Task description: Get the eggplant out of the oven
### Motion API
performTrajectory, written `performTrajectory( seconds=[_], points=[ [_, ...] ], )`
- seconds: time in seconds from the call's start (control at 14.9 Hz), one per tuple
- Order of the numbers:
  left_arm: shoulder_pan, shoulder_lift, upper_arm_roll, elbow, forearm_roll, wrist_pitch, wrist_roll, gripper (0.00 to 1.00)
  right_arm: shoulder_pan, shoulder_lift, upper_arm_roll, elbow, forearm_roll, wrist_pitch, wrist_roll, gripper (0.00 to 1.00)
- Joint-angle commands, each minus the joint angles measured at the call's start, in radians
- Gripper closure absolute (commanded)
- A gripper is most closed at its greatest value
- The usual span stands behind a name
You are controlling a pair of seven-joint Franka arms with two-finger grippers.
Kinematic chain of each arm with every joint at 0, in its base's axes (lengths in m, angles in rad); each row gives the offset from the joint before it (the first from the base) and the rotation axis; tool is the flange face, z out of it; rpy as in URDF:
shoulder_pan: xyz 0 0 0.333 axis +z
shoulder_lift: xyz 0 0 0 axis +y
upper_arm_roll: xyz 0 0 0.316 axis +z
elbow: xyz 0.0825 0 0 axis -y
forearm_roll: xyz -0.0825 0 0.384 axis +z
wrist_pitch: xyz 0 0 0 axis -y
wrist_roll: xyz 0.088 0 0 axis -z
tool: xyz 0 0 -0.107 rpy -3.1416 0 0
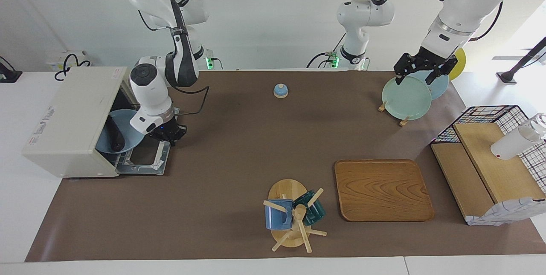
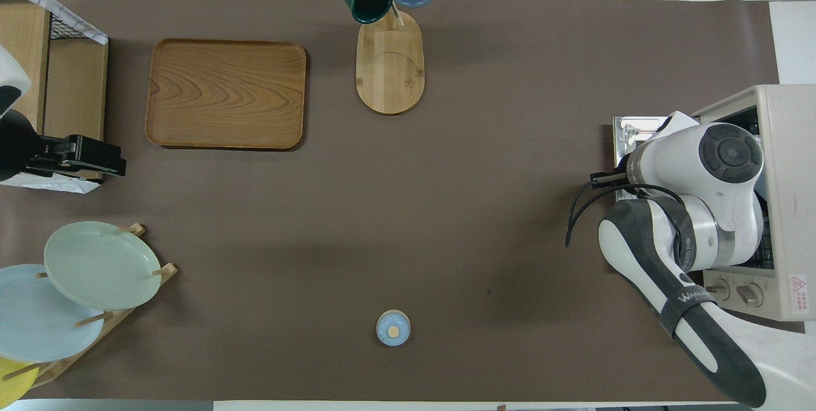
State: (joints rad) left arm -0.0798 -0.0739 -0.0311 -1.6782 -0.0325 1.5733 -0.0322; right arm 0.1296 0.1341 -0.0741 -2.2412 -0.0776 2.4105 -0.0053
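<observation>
The cream-white oven (image 1: 68, 117) stands at the right arm's end of the table, its door (image 1: 145, 162) folded down flat. Inside it a blue plate (image 1: 130, 140) carries the dark eggplant (image 1: 114, 136). My right gripper (image 1: 169, 133) hangs low over the open door, just beside the plate's rim. In the overhead view the oven (image 2: 787, 181) shows, but the right arm covers the plate and the eggplant. My left gripper (image 1: 414, 78) is open and empty, waiting high above the table; it also shows in the overhead view (image 2: 80, 157).
A rack with a pale green plate (image 1: 406, 97) and a blue one stands at the left arm's end. A wooden tray (image 1: 382, 189), a mug tree (image 1: 292, 215) with two mugs, a small blue bell (image 1: 280, 91) and a wire shelf (image 1: 490, 164) with a white bottle are on the table.
</observation>
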Motion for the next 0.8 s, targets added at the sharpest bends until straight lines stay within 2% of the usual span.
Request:
performTrajectory(
  seconds=[0.0, 0.07, 0.2, 0.27, 0.33, 0.4, 0.74],
  points=[
    [0.015, 0.002, -0.007, 0.008, -0.009, -0.016, 0.009, 0.0, 0.034, -0.008, 0.0, -0.003, 0.048, 0.007, 0.045, 1.0],
    [0.015, 0.002, -0.007, 0.008, -0.007, -0.016, 0.009, 0.0, 0.039, -0.008, 0.0, 0.018, 0.085, -0.005, 0.045, 1.0],
    [0.015, 0.002, -0.007, 0.008, -0.007, -0.016, 0.009, 0.0, 0.059, -0.01, 0.005, 0.093, 0.093, -0.12, 0.048, 0.99],
    [0.015, 0.002, -0.007, 0.008, -0.007, -0.016, 0.009, 0.0, 0.059, -0.011, 0.005, 0.136, 0.093, -0.19, 0.053, 0.79],
    [0.015, 0.002, -0.007, 0.008, -0.009, -0.016, 0.009, 0.0, 0.056, -0.017, 0.002, 0.164, 0.091, -0.238, 0.056, 0.65],
    [0.015, 0.002, -0.007, 0.008, -0.009, -0.016, 0.009, 0.0, 0.05, -0.025, -0.001, 0.176, 0.076, -0.273, 0.057, 0.61],
    [0.015, 0.003, -0.007, 0.008, -0.009, -0.016, 0.009, 0.0, -0.01, -0.054, -0.01, 0.178, -0.04, -0.356, 0.027, 0.62]
  ],
)
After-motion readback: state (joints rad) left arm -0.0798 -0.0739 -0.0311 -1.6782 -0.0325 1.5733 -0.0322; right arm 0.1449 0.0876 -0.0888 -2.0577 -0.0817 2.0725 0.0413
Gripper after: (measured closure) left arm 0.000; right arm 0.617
